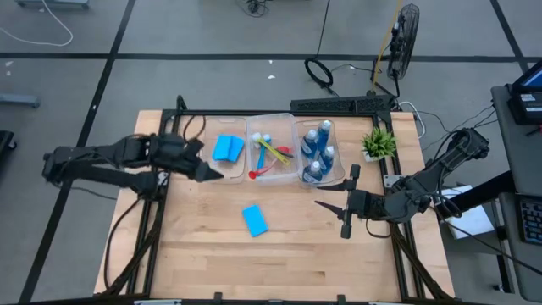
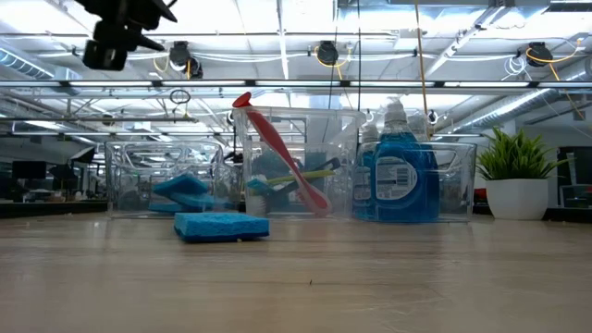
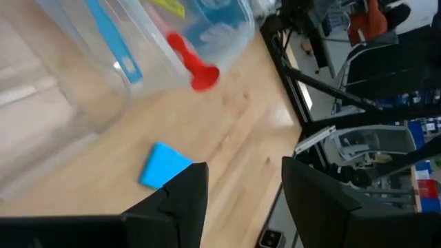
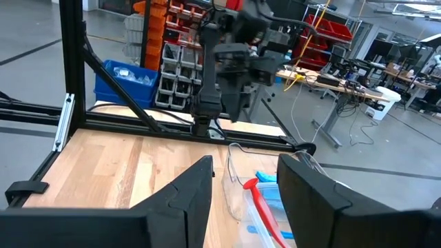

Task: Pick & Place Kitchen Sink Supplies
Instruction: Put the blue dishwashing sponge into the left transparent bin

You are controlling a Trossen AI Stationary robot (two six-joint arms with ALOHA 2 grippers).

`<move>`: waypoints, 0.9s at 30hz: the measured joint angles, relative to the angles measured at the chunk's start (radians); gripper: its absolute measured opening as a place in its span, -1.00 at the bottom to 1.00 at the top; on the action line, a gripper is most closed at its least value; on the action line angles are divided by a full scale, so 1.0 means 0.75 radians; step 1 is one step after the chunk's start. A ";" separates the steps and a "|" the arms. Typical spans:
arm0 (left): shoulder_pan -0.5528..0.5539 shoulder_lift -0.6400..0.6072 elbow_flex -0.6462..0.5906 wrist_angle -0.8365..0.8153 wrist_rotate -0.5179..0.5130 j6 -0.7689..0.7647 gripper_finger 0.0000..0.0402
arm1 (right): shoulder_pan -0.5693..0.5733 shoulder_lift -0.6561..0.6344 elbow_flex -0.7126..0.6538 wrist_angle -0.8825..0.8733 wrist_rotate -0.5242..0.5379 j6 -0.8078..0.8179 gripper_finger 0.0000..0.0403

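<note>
1. Wooden worktop (image 1: 203,246) carries three clear bins (image 1: 273,151) in a row along its far side, with a small potted plant (image 1: 378,142) beside them.
2. Left end effector (image 1: 212,174) hangs above the worktop just in front of the left bin; its fingers (image 3: 186,200) stand partly apart with nothing between them.
3. One blue sponge (image 1: 255,219) lies flat on the worktop, near and ahead of that end effector; two more sponges sit in the left bin just beyond it.
4. A red brush (image 2: 282,153) leans in the middle bin with other brushes; blue bottles (image 2: 396,176) fill the right bin.
5. Right end effector (image 1: 326,195) hovers in front of the right bin, fingers partly apart, holding nothing; the loose sponge lies well off to its side.
</note>
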 joint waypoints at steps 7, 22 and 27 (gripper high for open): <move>-0.371 0.118 0.000 0.088 -0.299 -0.244 -0.07 | 0.001 0.000 0.000 0.000 0.000 0.000 -0.24; -0.668 0.607 0.000 0.121 -0.510 -0.837 -0.07 | 0.000 0.000 0.000 0.000 0.000 0.000 -0.24; -0.661 0.736 0.000 0.201 -0.544 -0.845 -0.07 | 0.000 0.000 0.000 0.000 0.000 0.003 -0.24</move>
